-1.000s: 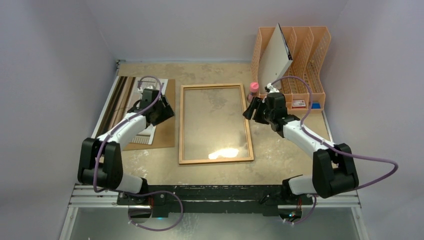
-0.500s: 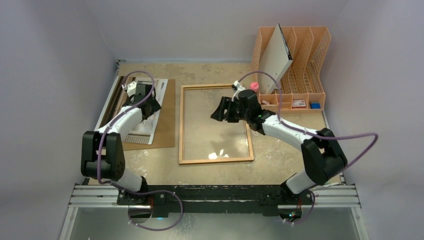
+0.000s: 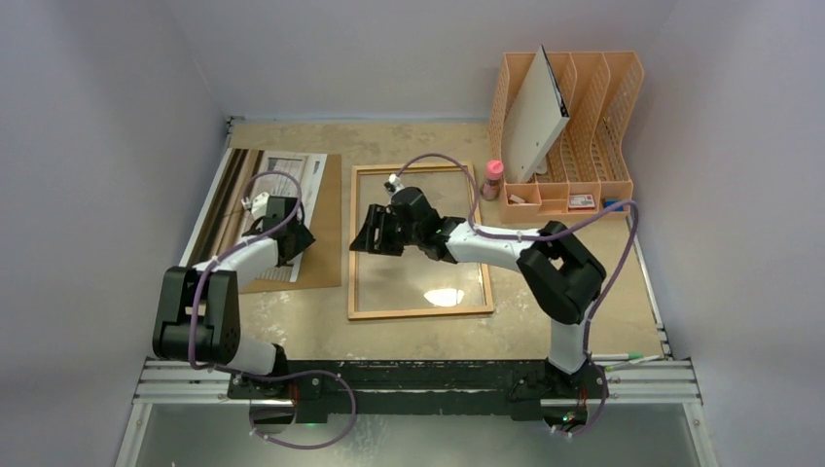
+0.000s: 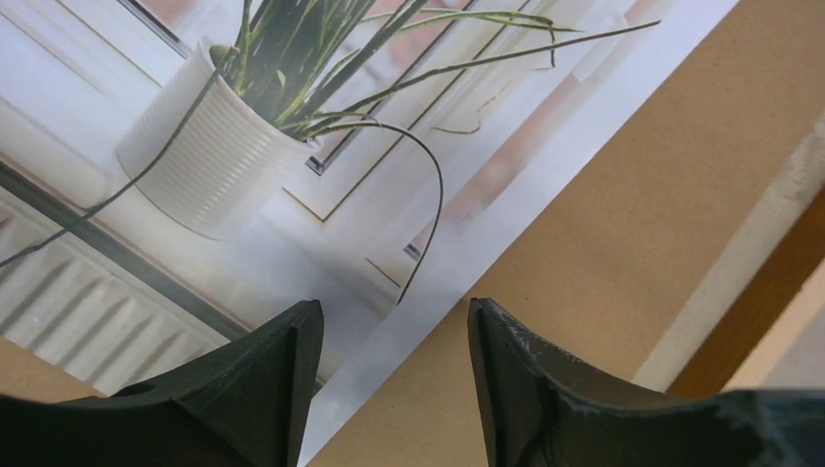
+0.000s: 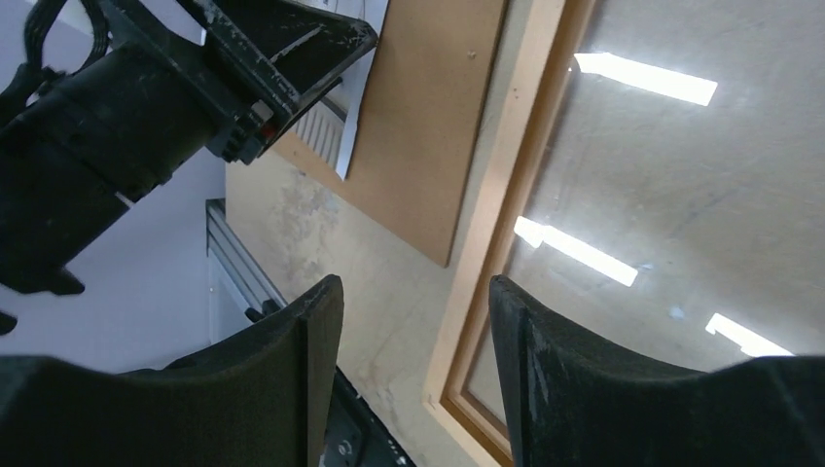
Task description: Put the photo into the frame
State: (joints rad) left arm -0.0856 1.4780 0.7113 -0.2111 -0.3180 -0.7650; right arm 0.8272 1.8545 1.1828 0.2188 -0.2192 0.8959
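Photo (image 3: 297, 180) partly behind left tool (image 3: 295, 236), frame (image 3: 418, 313) partly behind right tool (image 3: 368, 235)

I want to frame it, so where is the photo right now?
The photo lies flat on the brown board, left of the frame in the top view, with the open left gripper over its edge.

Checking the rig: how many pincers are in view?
2. The left pincer is above the photo, at its edge on the board; the right pincer is above the frame, at its left side. Both are open.
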